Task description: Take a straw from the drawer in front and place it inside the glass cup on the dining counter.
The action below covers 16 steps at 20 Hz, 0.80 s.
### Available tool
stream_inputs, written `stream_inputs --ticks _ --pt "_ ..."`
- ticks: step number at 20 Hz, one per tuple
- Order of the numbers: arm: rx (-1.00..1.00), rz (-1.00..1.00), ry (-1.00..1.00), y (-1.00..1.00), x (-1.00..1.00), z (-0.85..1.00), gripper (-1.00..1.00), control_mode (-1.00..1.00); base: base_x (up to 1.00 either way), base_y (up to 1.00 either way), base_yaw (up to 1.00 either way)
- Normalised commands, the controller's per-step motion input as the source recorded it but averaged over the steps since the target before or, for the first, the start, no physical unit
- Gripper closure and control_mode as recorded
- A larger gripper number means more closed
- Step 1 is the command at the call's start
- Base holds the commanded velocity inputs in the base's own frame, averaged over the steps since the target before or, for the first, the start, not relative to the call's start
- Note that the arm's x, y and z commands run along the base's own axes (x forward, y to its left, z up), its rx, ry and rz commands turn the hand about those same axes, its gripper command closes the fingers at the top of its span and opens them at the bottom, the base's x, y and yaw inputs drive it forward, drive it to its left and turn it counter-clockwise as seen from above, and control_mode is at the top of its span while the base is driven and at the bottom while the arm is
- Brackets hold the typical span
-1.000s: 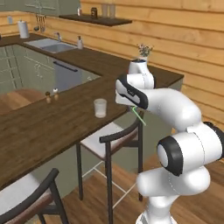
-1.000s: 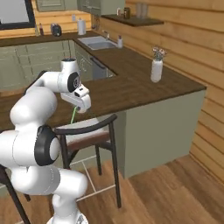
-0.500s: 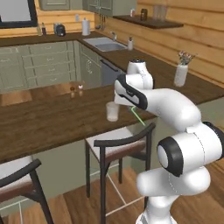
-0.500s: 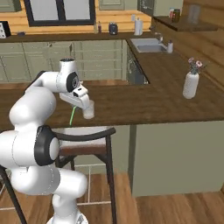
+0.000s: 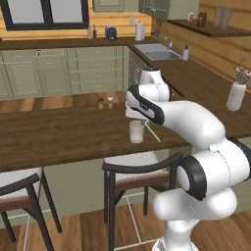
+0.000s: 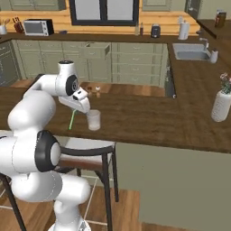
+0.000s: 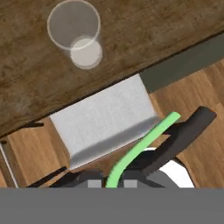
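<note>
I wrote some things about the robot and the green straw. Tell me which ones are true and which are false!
1. The fingers are holding the straw. True.
2. The straw is already inside the glass cup. False: it hangs beside the cup, out past the edge of the dining counter.
3. The glass cup is standing upright. True.
4. The glass cup is full of orange juice. False: it looks empty.
5. A white vase with flowers stands on the dining counter. True.
6. The cup sits on a chair seat. False: it stands on the dining counter.
</note>
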Motion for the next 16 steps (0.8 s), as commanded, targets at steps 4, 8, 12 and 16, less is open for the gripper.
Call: stream_inputs --ticks 4,8,12,16 --pt "0.0 0.0 0.0 0.0 0.0 0.0 1.0 1.0 1.0 -0.33 0.29" --pt "0.0 0.0 0.0 0.0 0.0 0.0 1.0 1.0 1.0 -0.27 0.19" --pt "0.09 0.09 -0.1 -0.15 0.05 0.29 1.0 -1.0 0.36 -0.08 0.06" --pt "0.23 0.24 -0.37 -0.43 0.0 0.56 1.0 -1.0 0.0 0.0 0.0"
